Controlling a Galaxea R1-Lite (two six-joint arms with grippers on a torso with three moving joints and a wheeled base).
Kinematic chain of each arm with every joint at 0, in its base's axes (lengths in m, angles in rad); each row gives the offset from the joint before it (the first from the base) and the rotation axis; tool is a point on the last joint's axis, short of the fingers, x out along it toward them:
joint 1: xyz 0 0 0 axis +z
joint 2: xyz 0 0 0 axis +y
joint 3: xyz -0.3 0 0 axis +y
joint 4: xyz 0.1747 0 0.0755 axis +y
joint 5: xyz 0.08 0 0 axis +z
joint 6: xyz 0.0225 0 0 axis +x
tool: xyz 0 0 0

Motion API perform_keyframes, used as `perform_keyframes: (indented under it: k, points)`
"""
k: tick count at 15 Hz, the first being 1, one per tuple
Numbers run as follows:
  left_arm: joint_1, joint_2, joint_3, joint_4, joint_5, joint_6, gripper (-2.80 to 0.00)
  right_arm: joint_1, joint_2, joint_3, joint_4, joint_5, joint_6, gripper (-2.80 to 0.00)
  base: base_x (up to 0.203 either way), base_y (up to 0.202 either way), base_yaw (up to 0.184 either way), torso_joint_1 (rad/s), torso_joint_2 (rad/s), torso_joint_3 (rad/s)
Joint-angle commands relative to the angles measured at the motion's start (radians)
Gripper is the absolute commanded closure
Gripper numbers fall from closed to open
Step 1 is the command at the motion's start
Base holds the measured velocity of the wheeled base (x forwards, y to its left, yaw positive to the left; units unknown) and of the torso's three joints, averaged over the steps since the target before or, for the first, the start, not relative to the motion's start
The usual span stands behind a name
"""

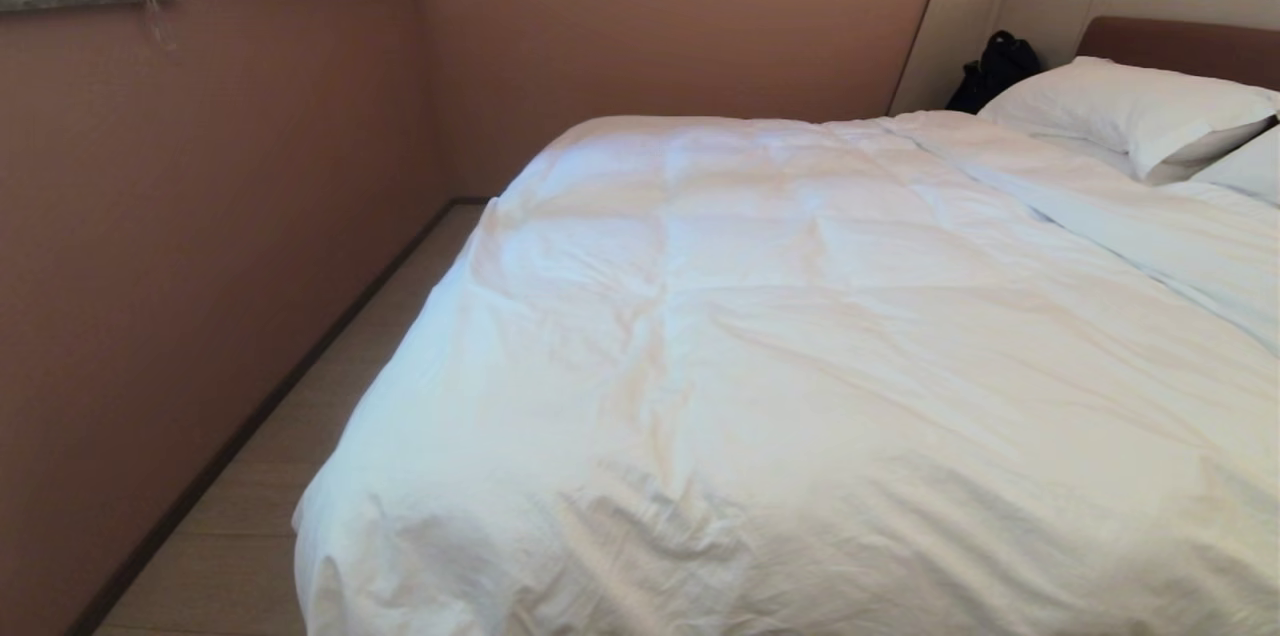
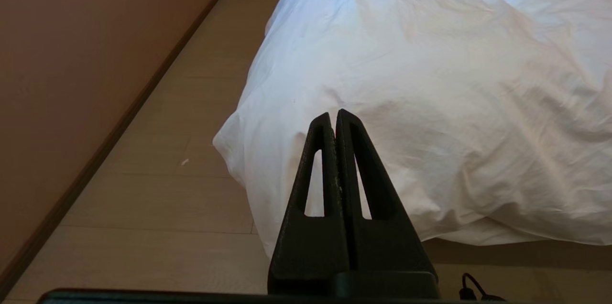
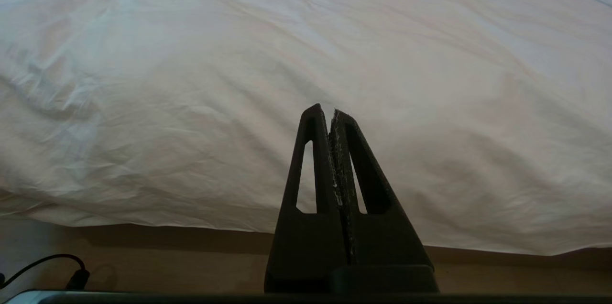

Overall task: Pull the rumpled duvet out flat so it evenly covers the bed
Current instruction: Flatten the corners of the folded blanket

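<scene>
The puffy white duvet lies spread over the bed, wrinkled, with faint square stitching, and hangs over the foot end and the left side. Its upper edge is folded back below the pillows. The brown headboard of the bed shows at the far right. My left gripper is shut and empty, held off the duvet's foot corner above the floor. My right gripper is shut and empty too, facing the duvet's hanging foot edge. Neither arm shows in the head view.
Two white pillows rest against the headboard, and a black bag stands beside it. A pink wall runs along the left, leaving a narrow strip of light wood floor. A black cable lies on the floor by the foot.
</scene>
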Motion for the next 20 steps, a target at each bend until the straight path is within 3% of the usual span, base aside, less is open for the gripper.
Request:
perform_keyframes:
  k: [1, 10, 20]
  points:
    - [0.0, 0.0, 0.0, 0.0, 0.0, -0.001, 0.0, 0.001, -0.001, 0.0, 0.0, 0.0, -0.001, 0.0, 0.0, 0.0, 0.0, 0.0, 0.0, 0.0]
    - [0.0, 0.0, 0.0, 0.0, 0.0, -0.001, 0.0, 0.001, -0.001, 0.0, 0.0, 0.0, -0.001, 0.0, 0.0, 0.0, 0.0, 0.0, 0.0, 0.0]
    - [0.0, 0.0, 0.0, 0.0, 0.0, -0.002, 0.0, 0.001, -0.001, 0.0, 0.0, 0.0, -0.001, 0.0, 0.0, 0.171, 0.0, 0.004, 0.0, 0.002]
